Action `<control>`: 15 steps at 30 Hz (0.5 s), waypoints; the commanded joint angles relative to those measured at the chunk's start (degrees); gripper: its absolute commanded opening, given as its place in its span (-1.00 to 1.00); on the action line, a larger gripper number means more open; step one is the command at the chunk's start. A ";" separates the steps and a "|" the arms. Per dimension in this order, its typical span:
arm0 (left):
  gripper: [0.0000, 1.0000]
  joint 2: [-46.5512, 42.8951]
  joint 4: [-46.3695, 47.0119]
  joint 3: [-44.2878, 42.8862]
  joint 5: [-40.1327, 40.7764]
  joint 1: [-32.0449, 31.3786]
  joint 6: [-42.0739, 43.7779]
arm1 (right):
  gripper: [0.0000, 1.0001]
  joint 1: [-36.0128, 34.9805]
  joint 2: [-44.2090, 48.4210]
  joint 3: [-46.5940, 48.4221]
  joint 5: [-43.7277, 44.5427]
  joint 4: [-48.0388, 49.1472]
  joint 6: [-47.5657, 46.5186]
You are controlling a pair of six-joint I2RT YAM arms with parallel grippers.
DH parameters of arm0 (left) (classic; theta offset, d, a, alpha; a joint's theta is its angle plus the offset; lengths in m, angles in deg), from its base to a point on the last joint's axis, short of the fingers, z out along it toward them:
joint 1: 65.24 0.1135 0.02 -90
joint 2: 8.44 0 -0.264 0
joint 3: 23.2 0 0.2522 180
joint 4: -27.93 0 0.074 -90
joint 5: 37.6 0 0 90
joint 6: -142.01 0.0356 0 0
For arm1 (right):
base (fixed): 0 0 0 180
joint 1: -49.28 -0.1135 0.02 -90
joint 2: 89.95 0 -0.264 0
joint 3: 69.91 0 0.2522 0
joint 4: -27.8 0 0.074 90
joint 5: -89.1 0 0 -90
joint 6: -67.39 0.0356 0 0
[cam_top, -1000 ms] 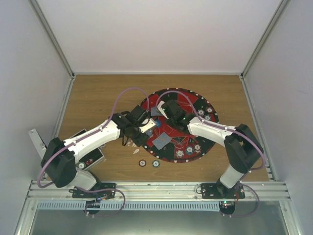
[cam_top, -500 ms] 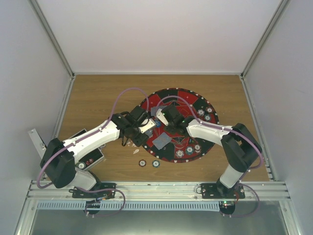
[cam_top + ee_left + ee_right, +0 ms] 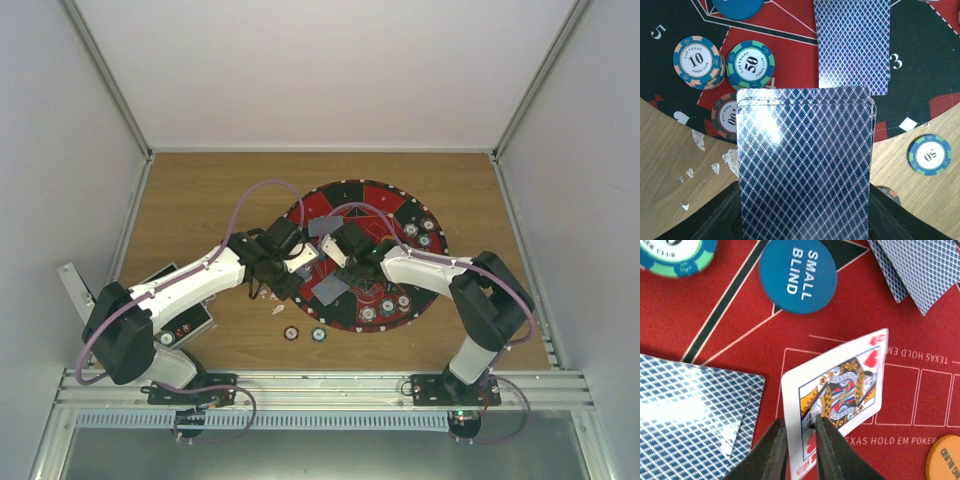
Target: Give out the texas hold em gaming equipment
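My left gripper [image 3: 303,262] is shut on a stack of blue-backed cards [image 3: 805,165] and holds it over the near left rim of the mat. My right gripper [image 3: 800,424] is opening to let go of one hearts face card [image 3: 842,385], face towards the wrist camera, tilted above the red felt. In the top view the right gripper [image 3: 340,250] is close beside the left one. Blue-backed cards lie on the mat [image 3: 852,45] [image 3: 330,290] [image 3: 920,265]. A blue SMALL BLIND disc [image 3: 797,274] and an orange disc [image 3: 946,457] lie on the felt. Chips marked 10 [image 3: 696,61] and 50 [image 3: 750,64] sit near the deck.
The round red-and-black mat [image 3: 380,198] lies mid-table. More chips sit on its right rim [image 3: 415,232] and near rim [image 3: 385,305]. Two chips [image 3: 291,333] [image 3: 318,334] lie on the wood in front. A black case [image 3: 190,322] is under my left arm. White scraps [image 3: 700,142] lie on the wood.
My right gripper has moved a little nearer and leftwards over the mat's middle with the face card. My left arm has stayed in place with the deck.
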 commanded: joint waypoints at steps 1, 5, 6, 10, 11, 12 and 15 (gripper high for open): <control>0.11 -1.62 1.90 0.36 0.10 0.07 -0.38 | -0.54 -0.31 -0.02 -1.06 0.13 -1.81 1.17; 0.11 -1.61 1.89 0.42 0.01 0.07 -0.46 | -0.29 -0.34 1.17 -0.81 0.32 -2.66 2.32; 0.11 -1.64 1.89 0.42 -0.06 0.11 -0.47 | -0.22 -0.35 1.66 -0.57 0.25 -2.97 2.67; 0.11 -1.62 1.89 0.41 -0.10 0.10 -0.56 | 0.10 0.51 4.51 0.88 -0.78 -3.80 5.06; 0.11 -1.64 1.85 0.35 -0.10 0.12 -0.56 | 0.19 1.43 5.59 1.20 -1.84 -3.78 6.29; 0.11 -1.64 1.82 0.37 -0.10 0.12 -0.57 | 0.26 2.85 6.51 1.45 -2.90 -3.77 7.72; 0.11 -1.62 1.80 0.33 0.01 0.12 -0.56 | 0.32 8.13 6.80 3.35 -7.17 -5.62 13.73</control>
